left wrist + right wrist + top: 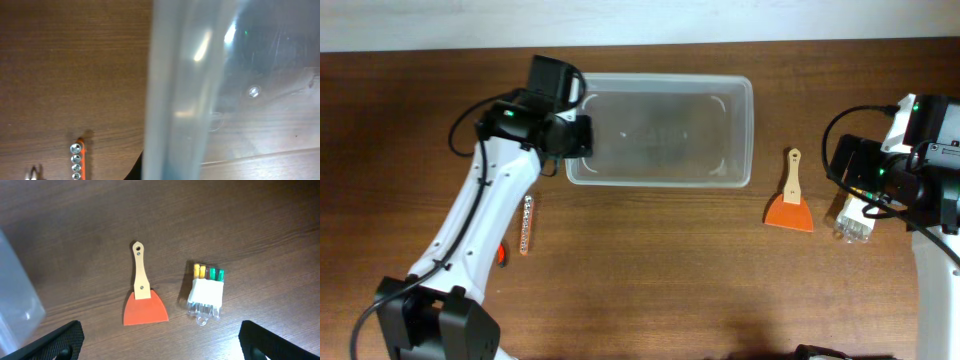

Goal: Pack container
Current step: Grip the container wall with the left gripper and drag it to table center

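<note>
The container (pixel 740 130) is a clear rectangular tub at the back middle of the table, and nothing shows inside it. My left gripper (pixel 578 140) sits at its left wall. In the left wrist view that wall (pixel 180 90) runs straight between my jaws, with one dark finger (pixel 135 171) against its outside, so the gripper looks shut on it. My right gripper (pixel 160 345) is wide open and empty above the table, to the right of the container (pixel 15 305). It also shows in the overhead view (pixel 865 195).
An orange scraper with a wooden handle (pixel 790 200) (pixel 144 297) lies right of the tub. A small clear case of screwdriver bits (pixel 853 220) (pixel 206 292) lies beside it. An orange socket rail (pixel 527 225) (pixel 76 160) lies near the left arm.
</note>
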Tool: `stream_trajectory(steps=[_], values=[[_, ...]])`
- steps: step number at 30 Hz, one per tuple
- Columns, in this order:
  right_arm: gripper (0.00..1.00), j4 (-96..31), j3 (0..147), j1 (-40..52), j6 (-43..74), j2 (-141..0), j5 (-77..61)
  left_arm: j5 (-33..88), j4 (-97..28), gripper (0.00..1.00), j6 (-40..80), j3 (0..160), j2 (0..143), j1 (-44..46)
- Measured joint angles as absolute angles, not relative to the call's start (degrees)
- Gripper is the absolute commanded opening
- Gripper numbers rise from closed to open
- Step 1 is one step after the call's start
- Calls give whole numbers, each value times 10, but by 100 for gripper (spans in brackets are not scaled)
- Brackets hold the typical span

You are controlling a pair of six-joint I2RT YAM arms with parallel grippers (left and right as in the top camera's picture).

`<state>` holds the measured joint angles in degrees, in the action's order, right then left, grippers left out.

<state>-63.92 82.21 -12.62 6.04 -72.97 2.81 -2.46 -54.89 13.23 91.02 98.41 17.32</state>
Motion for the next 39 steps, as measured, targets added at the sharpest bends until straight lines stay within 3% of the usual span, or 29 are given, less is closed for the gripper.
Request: stream_trajectory(steps=[17, 39], values=[[99, -639, 822, -126, 60, -730, 28, -61, -499, 2, 124, 810, 1016, 183], [99, -639, 822, -126, 61, -730, 23, -35, -482, 2, 129, 807, 1100, 182]])
